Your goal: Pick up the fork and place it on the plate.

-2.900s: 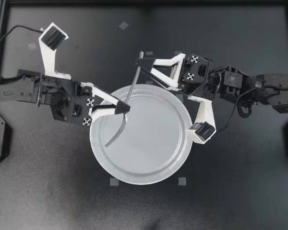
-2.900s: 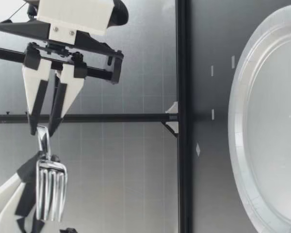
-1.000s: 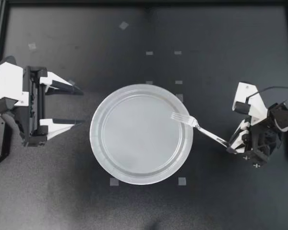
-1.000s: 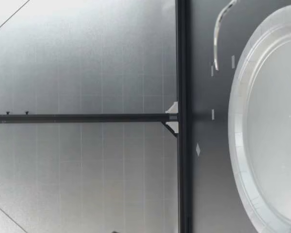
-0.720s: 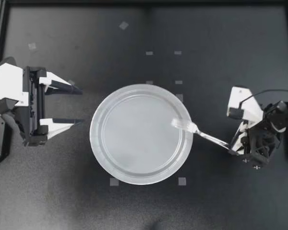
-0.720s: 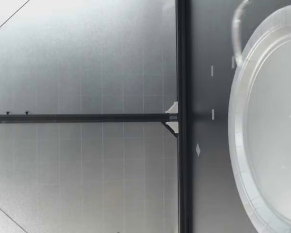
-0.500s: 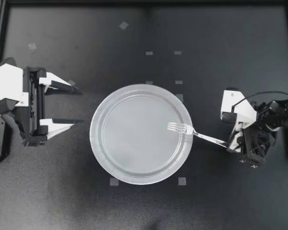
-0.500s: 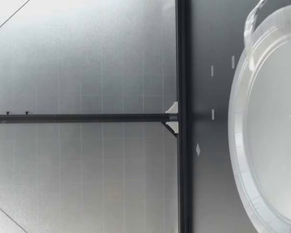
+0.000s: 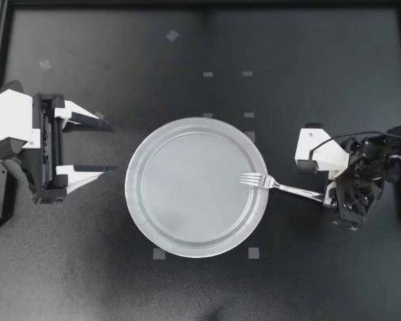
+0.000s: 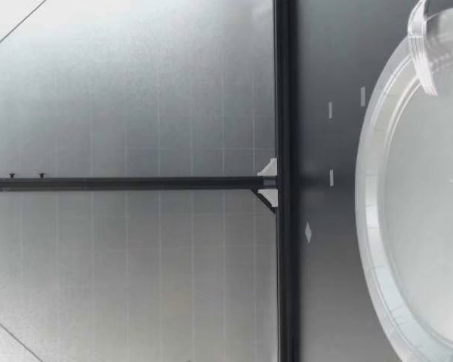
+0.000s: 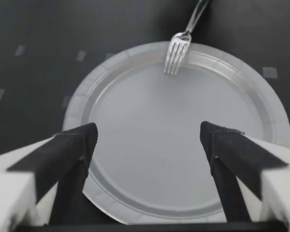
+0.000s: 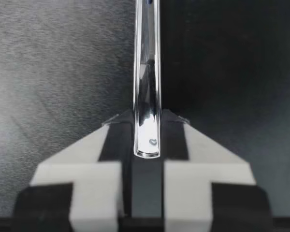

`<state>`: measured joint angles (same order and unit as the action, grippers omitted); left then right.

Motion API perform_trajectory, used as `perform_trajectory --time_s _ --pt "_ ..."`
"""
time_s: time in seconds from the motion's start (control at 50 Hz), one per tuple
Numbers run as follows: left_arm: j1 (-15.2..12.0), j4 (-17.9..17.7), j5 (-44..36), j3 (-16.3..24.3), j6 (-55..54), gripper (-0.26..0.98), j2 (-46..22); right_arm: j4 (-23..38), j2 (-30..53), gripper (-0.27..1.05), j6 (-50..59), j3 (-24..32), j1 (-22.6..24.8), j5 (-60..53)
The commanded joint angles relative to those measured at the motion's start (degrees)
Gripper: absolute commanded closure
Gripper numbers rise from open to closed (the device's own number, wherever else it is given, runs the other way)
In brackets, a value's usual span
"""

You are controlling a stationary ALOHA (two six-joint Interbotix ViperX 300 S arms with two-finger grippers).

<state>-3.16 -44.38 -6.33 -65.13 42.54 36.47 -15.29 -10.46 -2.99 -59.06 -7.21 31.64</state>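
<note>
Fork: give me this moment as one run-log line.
fork: handle end in right gripper, shut | tines over plate, contact unclear | left gripper: open, empty, beside plate | release: not yet

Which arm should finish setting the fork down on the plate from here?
Right. My right claw is shut on the fork by its handle, with the tines over the plate just inside its rim. My left claw is open and empty, off at the plate's opposite side.

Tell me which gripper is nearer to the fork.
Right. My right gripper is shut on the fork at its handle end; my left gripper stands open across the plate from it.
</note>
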Motion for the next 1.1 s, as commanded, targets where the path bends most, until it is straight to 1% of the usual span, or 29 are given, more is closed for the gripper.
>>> perform_trajectory --time_s 0.0,0.34,0.5,0.58,0.8,0.9,1.08 --pt "-0.1 0.2 -0.5 0.5 0.1 -0.08 0.0 2.7 -1.1 0.71 2.1 1.7 0.2 0.8" --pt "0.0 0.2 -0.5 -0.1 -0.1 -0.08 0.0 3.5 -0.5 0.70 3.8 1.9 0.3 0.9" --pt "-0.1 0.2 -0.5 -0.2 -0.1 -0.08 0.0 3.5 -0.9 0.68 3.7 2.4 0.3 0.8" --pt "-0.1 0.2 -0.4 -0.3 -0.2 -0.08 -0.1 3.5 -0.8 0.62 3.7 2.5 0.3 0.8" --pt "-0.1 0.2 -0.2 -0.4 -0.2 -0.08 0.0 3.4 -0.1 0.36 3.9 2.4 0.3 0.9" --pt "-0.1 0.2 -0.3 -0.5 -0.3 -0.08 -0.1 3.4 0.3 0.28 3.9 2.4 0.3 0.9" --pt "-0.1 0.2 -0.4 -0.7 -0.4 -0.08 0.0 3.3 0.1 0.27 3.8 2.5 0.3 0.9"
